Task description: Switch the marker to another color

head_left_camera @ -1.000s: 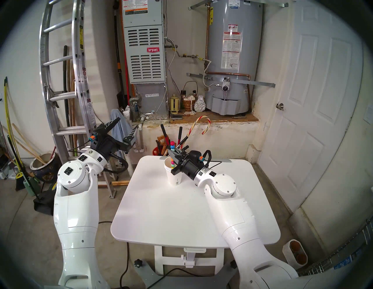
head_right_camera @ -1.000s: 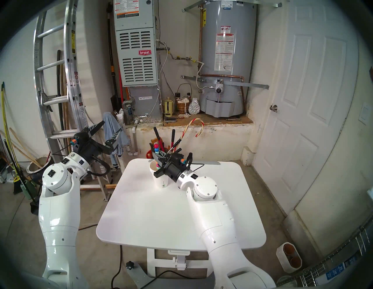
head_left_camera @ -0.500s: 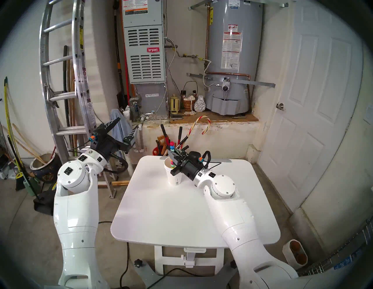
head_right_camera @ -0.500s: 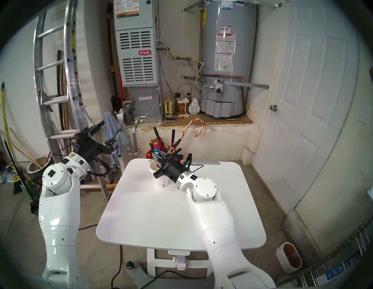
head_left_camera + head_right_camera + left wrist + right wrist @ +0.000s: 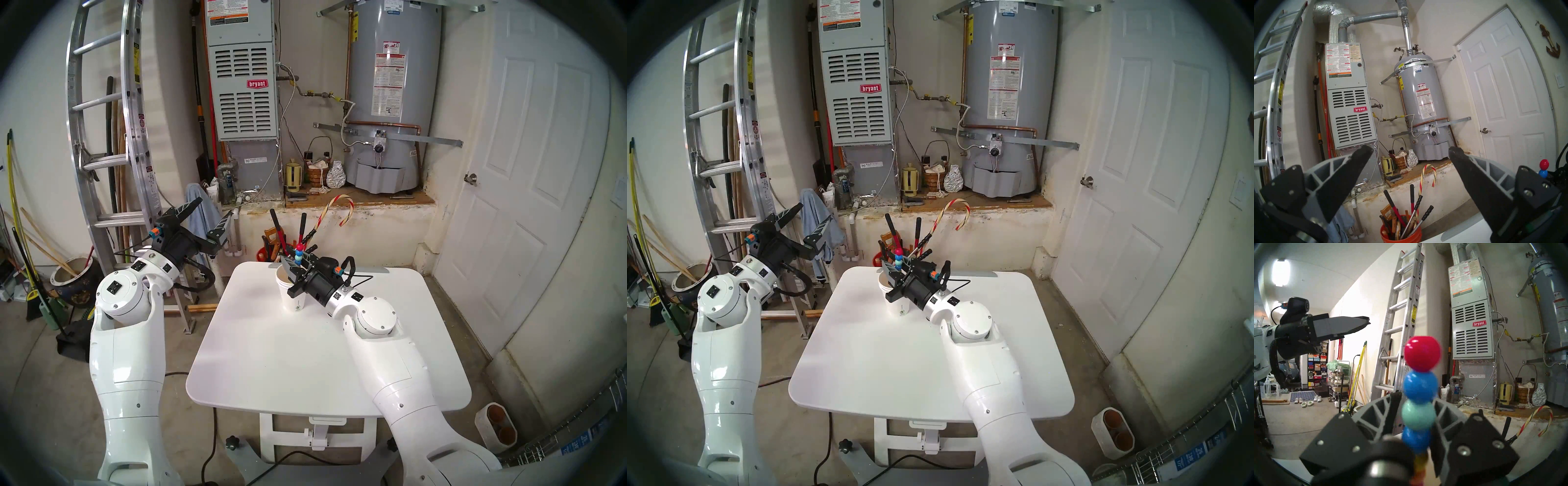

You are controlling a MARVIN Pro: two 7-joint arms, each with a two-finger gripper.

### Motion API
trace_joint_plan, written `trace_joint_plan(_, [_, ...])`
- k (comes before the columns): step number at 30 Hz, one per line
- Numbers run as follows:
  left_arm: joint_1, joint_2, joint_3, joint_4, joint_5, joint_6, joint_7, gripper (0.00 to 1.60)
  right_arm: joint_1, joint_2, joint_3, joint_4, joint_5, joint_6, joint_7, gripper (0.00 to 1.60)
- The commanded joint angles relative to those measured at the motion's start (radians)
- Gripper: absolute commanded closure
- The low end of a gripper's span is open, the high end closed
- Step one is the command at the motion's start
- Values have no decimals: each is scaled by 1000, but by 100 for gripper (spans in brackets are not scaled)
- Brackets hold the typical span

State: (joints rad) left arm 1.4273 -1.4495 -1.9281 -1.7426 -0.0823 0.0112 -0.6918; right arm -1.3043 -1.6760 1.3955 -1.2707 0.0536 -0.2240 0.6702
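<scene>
Jaws: left gripper [image 5: 207,217] wide, empty; right gripper [image 5: 1417,412] narrow, flanking marker [image 5: 1419,387].
Cup: paper cup [image 5: 291,298], centre frame, marker's foot hidden.
Bucket: orange bucket [image 5: 1401,234], tools.
Change: marker shifted right, grip loosened.

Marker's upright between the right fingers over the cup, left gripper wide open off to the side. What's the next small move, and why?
Probably open the right gripper wider to let the marker loose over the cup, and keep the left gripper still: it is wide open, empty and off beside the table, while the marker stands upright inside the right gripper, red and blue beads clear above it.
</scene>
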Motion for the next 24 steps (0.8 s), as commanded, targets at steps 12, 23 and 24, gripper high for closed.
trace_joint_plan(12, [-12, -3, 4, -23, -3, 1, 0, 0, 9, -3, 13, -40, 11, 3, 4, 0])
trace_joint_plan(23, [-4, -14, -4, -28, -6, 1, 12, 0, -6, -2, 54, -102, 25, -10, -9, 0])
trace_joint_plan(24, [-3, -20, -7, -30, -7, -1, 20, 0, -11, -1, 60, -114, 32, -16, -14, 0])
